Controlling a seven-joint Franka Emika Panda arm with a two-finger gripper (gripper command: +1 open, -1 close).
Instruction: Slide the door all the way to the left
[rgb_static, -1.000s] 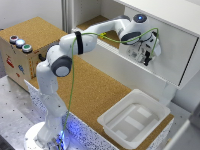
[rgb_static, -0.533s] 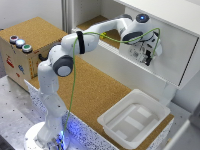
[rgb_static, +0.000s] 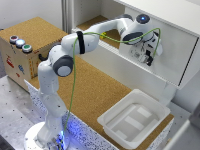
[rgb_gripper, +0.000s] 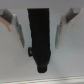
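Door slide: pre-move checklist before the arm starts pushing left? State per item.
1. End effector at the door: ok, it sits against the white panel.
2. Handle between the fingers: ok, the black handle lies in the gap in the wrist view.
3. Fingers closed on the handle: not ok, gaps show on both sides.
4. Green cable free of the panel: ok, it hangs along the arm.
5. Plastic bin out of the way: ok, it rests on the cork surface below.
6. Door track free: cannot tell.

Exterior view high, angled down over the arm (rgb_static: 75, 47); wrist view close against the door (rgb_gripper: 45, 75)
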